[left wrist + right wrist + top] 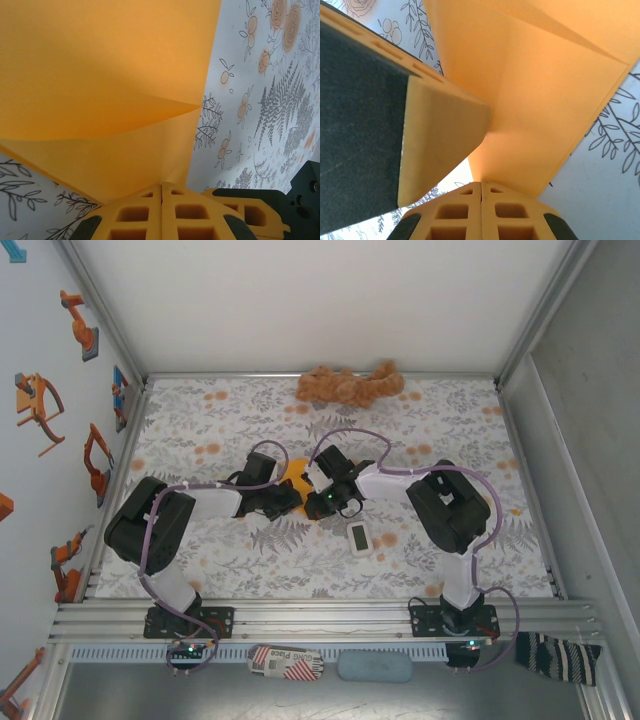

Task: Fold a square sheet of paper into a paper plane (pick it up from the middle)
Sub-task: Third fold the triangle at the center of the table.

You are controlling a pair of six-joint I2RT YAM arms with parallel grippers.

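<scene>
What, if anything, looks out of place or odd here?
Nothing spilled or damaged. A brown plush toy lies at the far edge and a small white device sits near the right arm, both unrelated to folding. The left gripper and right gripper each pinch the creased orange paper.

robot lab test cell: aluminium frame [104,310] around a cloth-covered table [220,562], plain white panels [320,300] behind, left arm [150,525] and right arm [450,505] bolted to the front rail [320,618], robot stickers [38,400] on side wall [30,335].

The square sheet of paper [296,477], largely hidden in top view
</scene>
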